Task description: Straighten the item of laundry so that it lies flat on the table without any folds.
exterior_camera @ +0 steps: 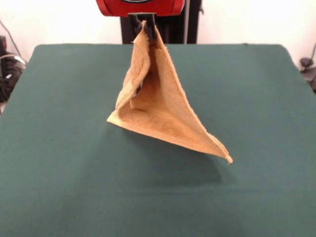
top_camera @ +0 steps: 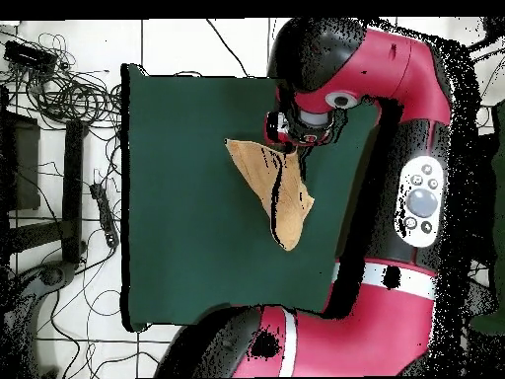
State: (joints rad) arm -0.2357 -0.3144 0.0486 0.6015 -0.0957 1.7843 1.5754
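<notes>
The orange-tan towel (exterior_camera: 160, 106) hangs from one pinched corner and drapes down in a folded triangle. Its lower edge hangs clear above the dark green table (exterior_camera: 59, 148), and one pointed corner reaches toward the front right. My gripper (exterior_camera: 143, 22) is at the top of the front view, shut on the towel's upper corner. From overhead, the towel (top_camera: 274, 188) spreads out from under the gripper (top_camera: 296, 133), near the middle of the table (top_camera: 187, 237). The red arm covers much of the table's right side there.
Cables and dark gear (top_camera: 59, 148) lie on the floor left of the table in the overhead view. Green cloth surrounds the towel below and to both sides in the front view.
</notes>
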